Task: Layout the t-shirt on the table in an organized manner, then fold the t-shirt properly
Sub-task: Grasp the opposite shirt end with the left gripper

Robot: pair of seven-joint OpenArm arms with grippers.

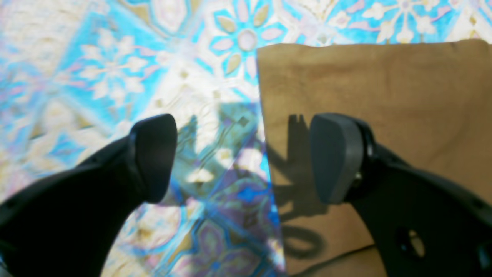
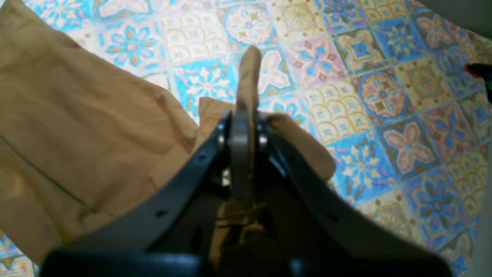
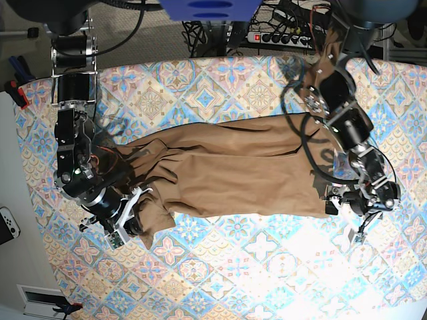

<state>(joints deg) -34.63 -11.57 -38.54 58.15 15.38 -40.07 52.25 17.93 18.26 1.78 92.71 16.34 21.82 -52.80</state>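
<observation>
The tan-brown t-shirt lies stretched lengthwise across the middle of the patterned table. My right gripper sits at the shirt's left end in the base view. In the right wrist view this gripper is shut on a raised fold of the t-shirt, and a tongue of cloth sticks out past its tips. My left gripper is at the shirt's other end, open. In the left wrist view it straddles the straight edge of the t-shirt: one finger over cloth, the other over the bare table.
A power strip with cables lies beyond the table's far edge. A red-and-black tool rests at the table's left rim, and shows as a red-and-black tool in the right wrist view. A white controller lies off the table.
</observation>
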